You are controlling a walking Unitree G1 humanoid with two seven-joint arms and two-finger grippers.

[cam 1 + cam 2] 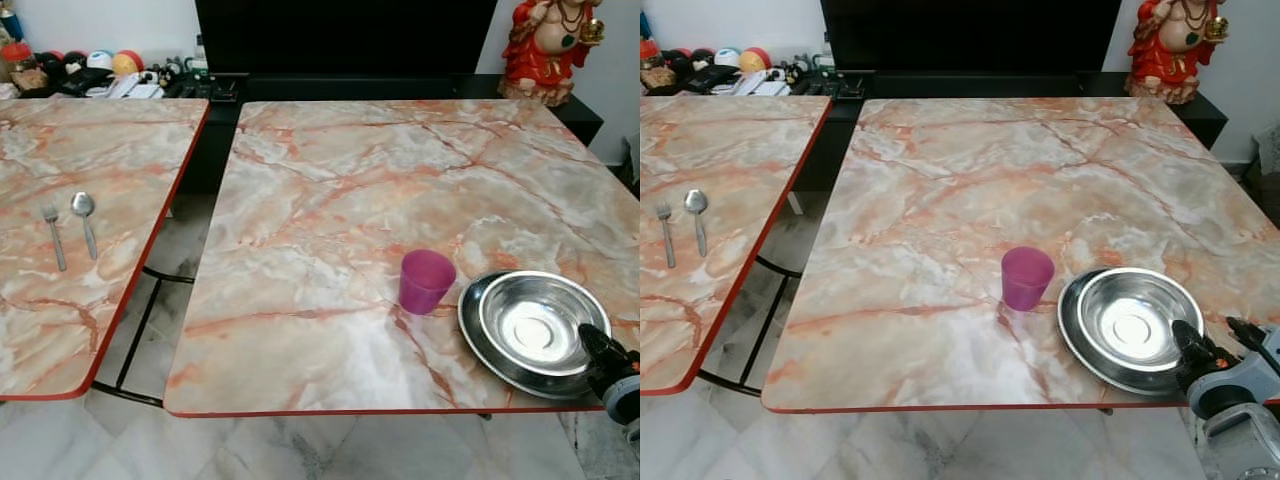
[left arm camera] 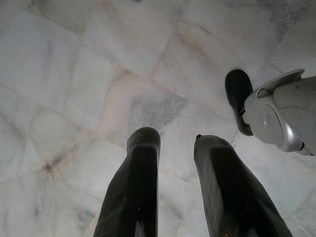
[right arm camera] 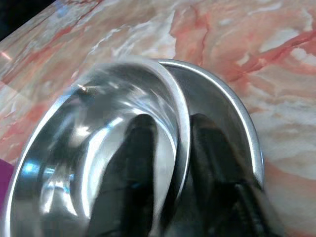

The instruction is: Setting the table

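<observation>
Right now I'm seeing the bowl (image 1: 1132, 322) sitting inside the plate (image 1: 472, 320) at the table's (image 1: 330, 200) near right corner, my right gripper (image 3: 170, 148) open around the bowl's rim, one finger inside, one outside. The cup (image 1: 426, 281) is standing just beside. I'm hanging my left gripper (image 2: 175, 163), fingers apart, over the floor (image 2: 74, 74)

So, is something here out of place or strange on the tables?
The fork and spoon lie on the left table, apart from the purple cup, steel bowl and plate on the other table. Nothing is spilled.
</observation>
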